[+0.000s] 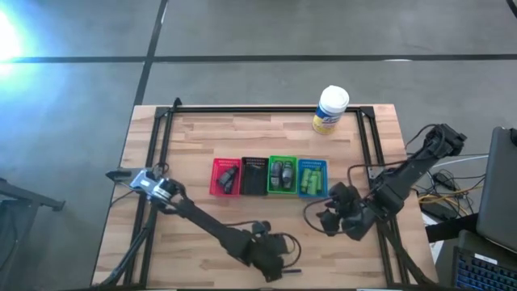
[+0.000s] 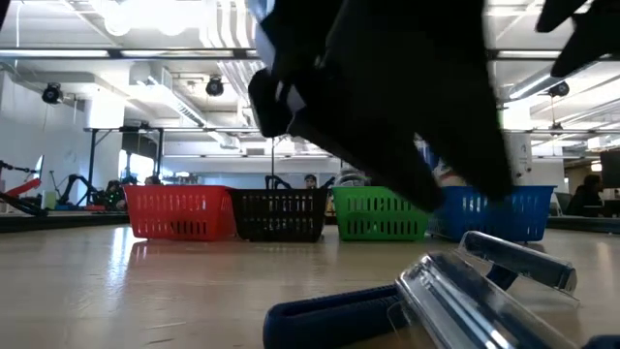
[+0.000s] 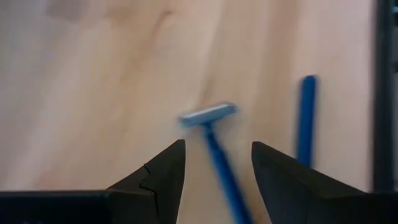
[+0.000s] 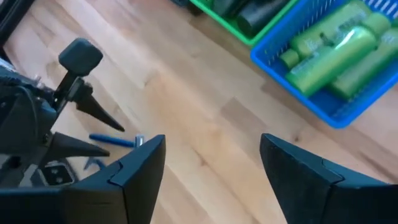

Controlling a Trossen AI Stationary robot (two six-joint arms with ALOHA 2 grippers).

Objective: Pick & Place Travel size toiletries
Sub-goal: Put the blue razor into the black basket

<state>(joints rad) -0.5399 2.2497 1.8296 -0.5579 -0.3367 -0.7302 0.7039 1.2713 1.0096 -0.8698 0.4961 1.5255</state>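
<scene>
While the left gripper (image 3: pixel 214 168) hangs partly open and empty over a razor (image 3: pixel 214 146) near the desk's front edge, that thin handle could skid aside; the right gripper (image 4: pixel 211 165) waits open.

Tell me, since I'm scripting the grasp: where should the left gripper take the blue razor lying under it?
Probably mid-handle, from straight above. The blue razor lies flat on the table, its wide head pointing away from the left gripper, whose open fingers already sit either side of the thin handle. The second razor lies apart, so closing shouldn't catch it.
</scene>
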